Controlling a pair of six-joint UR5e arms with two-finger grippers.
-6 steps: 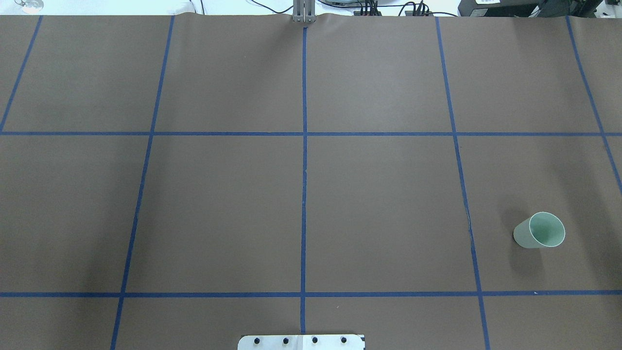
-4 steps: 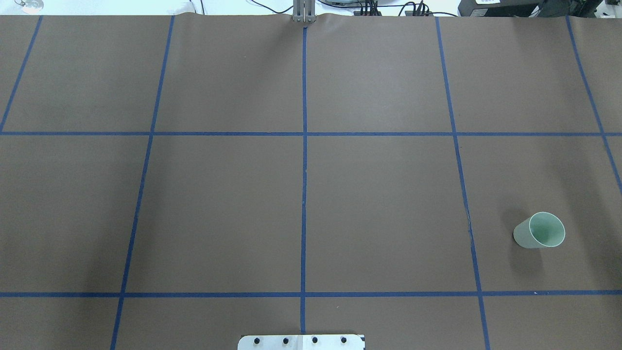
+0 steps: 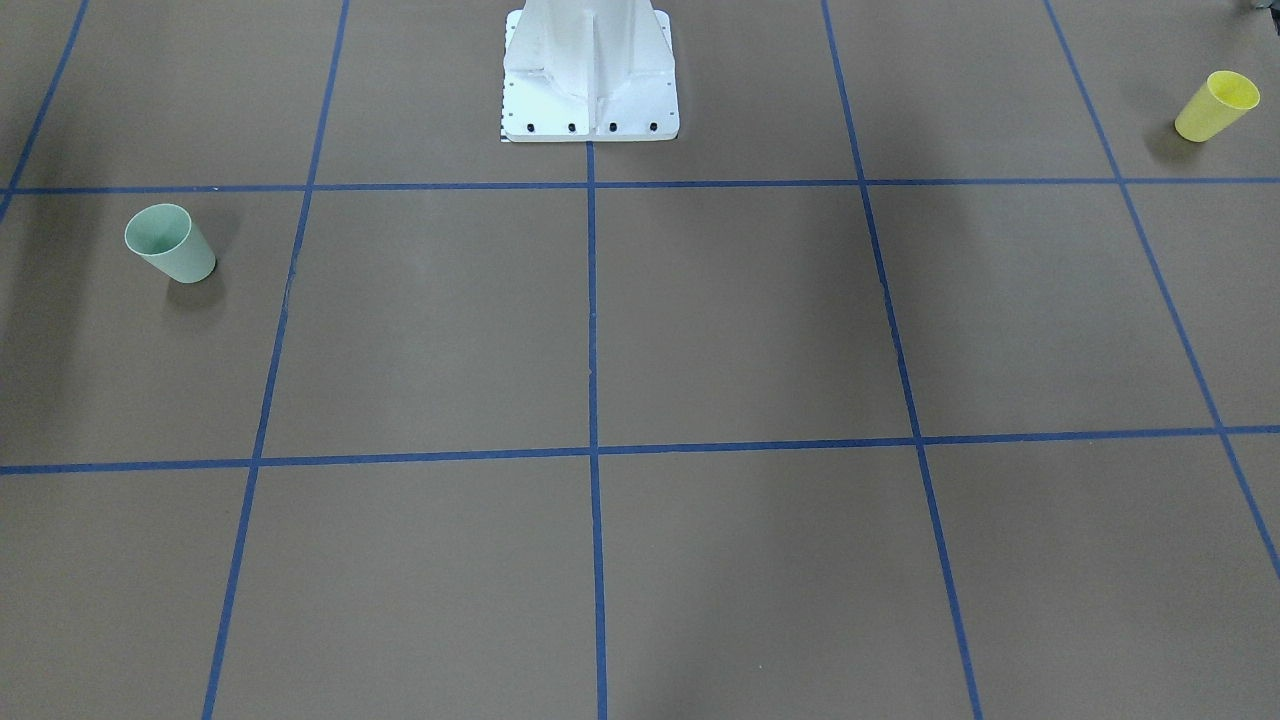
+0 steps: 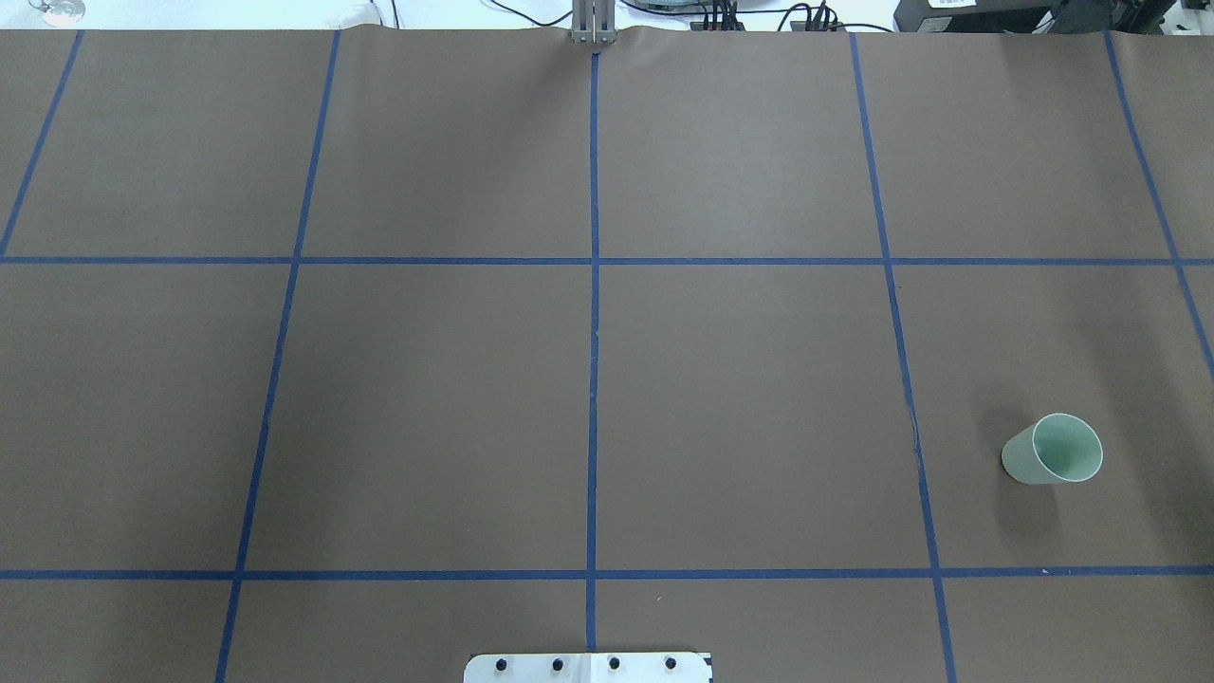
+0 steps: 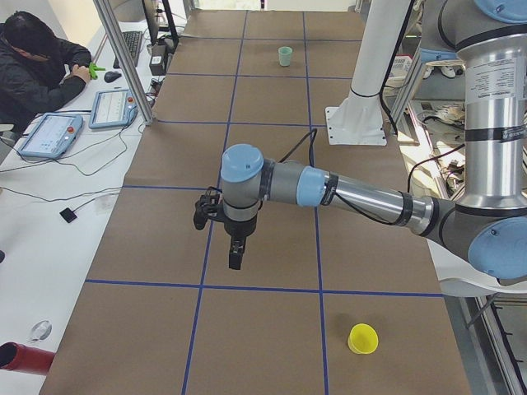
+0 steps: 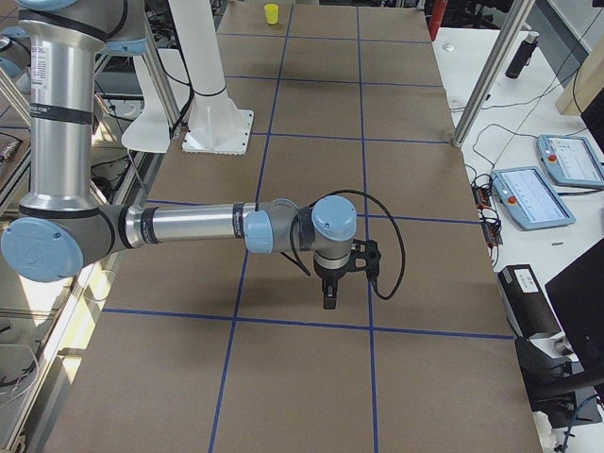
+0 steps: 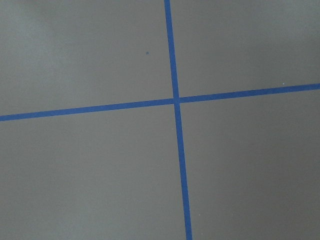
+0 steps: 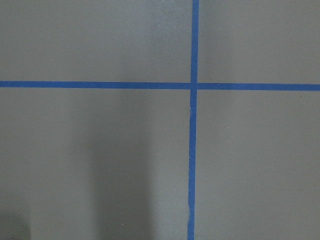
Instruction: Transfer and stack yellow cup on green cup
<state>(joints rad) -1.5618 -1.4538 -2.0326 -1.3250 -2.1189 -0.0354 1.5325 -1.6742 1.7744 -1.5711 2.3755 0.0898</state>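
Note:
The yellow cup (image 3: 1216, 105) stands upright on the brown table on my left side, near the table's end; it also shows in the exterior left view (image 5: 362, 338) and far off in the exterior right view (image 6: 272, 13). It is out of the overhead view. The green cup (image 4: 1053, 450) stands upright on my right side (image 3: 170, 243). My left gripper (image 5: 236, 262) hangs above the table, well away from the yellow cup. My right gripper (image 6: 328, 302) hangs above the table too. Both show only in the side views, so I cannot tell whether they are open or shut.
Blue tape lines divide the table into squares. The white robot pedestal (image 3: 590, 80) stands at the robot's edge of the table. An operator (image 5: 37, 66) sits at a side desk with tablets (image 5: 115, 107). Both wrist views show only table and tape.

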